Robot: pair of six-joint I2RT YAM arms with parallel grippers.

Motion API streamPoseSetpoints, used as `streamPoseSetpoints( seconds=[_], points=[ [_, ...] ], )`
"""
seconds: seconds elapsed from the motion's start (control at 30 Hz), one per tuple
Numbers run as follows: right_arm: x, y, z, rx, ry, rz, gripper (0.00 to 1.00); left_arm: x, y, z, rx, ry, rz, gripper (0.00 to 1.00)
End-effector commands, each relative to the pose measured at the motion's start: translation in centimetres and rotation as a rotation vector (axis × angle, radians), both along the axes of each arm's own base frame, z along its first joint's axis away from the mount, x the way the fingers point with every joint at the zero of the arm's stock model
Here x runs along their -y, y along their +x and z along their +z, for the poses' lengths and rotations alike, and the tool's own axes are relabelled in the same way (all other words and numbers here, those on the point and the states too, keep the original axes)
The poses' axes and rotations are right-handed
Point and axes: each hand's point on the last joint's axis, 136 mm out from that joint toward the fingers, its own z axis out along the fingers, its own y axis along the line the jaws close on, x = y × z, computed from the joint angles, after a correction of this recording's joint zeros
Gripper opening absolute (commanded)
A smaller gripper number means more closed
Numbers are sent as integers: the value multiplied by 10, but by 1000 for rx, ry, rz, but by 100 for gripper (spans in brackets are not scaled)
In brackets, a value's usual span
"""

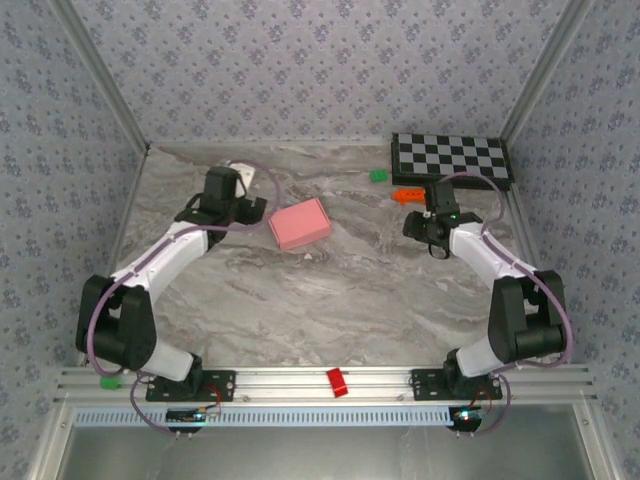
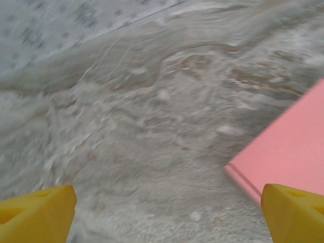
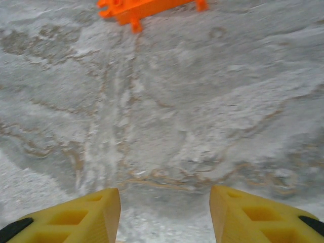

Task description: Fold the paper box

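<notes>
Pink paper box (image 1: 300, 224) closed up mid-table, long axis tilted up-right, just right of wide-open, empty left gripper (image 1: 243, 209); well apart from right gripper (image 1: 432, 232), jaws parted w/ nothing between.

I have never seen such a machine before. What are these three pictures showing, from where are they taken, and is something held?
The top picture looks down from above on two robot arms bolted at the near edge of a marbled table. Each arm ends in a left gripper or right gripper with two yellow jaws. The other two pictures come from small cameras on the wrists, looking past those jaws.

On the table lie a pink paper box, folded shut, an orange toy, a small green piece and a checkerboard. A red block sits on the front rail.

Nothing is held. The left jaws stand open beside the box; the right jaws stand open over bare table, the orange toy ahead.
</notes>
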Motion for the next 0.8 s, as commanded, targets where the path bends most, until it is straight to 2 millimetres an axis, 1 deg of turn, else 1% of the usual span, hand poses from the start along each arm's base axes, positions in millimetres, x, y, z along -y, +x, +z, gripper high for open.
streamPoseSetpoints(
  seconds=[0.0,0.13,0.2,0.27,0.37,0.5,0.53,0.63,0.77],
  points=[
    [37,-14,0,-23,-194,-61,51,-22,-18,-11,-57,-126,131,93],
    [60,-19,0,-29,-310,-104,52,-58,-31,-23,-66,-173,305,93],
    [70,-20,-1,-21,-364,-135,53,-72,-37,-27,-52,-190,367,94],
    [77,-20,-5,-13,-401,-141,53,-84,-43,-31,-29,-172,413,94],
    [79,-16,-13,2,-402,-129,55,-106,-51,-40,12,-103,503,95],
    [71,-7,-24,44,-322,-68,56,-134,-63,-52,46,-21,610,96],
    [71,-4,-25,66,-310,-58,56,-139,-65,-54,60,-2,623,96],
    [66,2,-27,147,-286,-24,57,-143,-66,-61,108,17,611,97],
    [62,11,-25,236,-227,5,59,-140,-60,-67,157,14,537,97]
  ],
)
